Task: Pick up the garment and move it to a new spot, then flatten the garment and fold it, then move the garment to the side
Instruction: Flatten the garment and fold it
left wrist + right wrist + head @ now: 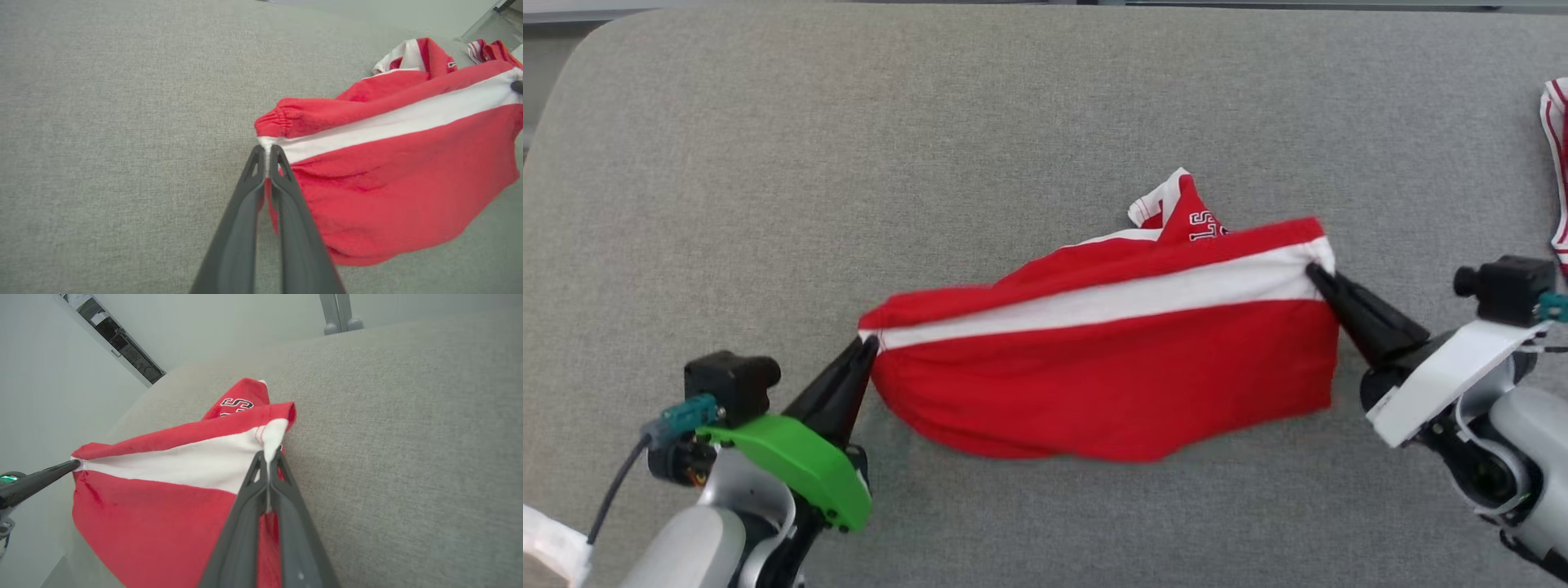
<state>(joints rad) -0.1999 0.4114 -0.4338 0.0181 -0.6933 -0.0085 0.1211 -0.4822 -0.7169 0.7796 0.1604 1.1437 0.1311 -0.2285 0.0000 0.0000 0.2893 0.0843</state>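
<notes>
The garment is red with a broad white stripe and white lettering, stretched across the middle of the grey padded surface. My left gripper is shut on its left end, pinching the white stripe. In the left wrist view the left gripper clamps that same white edge of the garment. My right gripper is shut on the garment's right end at the stripe. In the right wrist view the right gripper pinches white cloth of the garment, and the left gripper's fingers hold the far end.
Another red and white striped cloth lies at the right edge of the grey surface. The surface's rounded back left corner is in the head view. Grey legs of a stand rise beyond the surface.
</notes>
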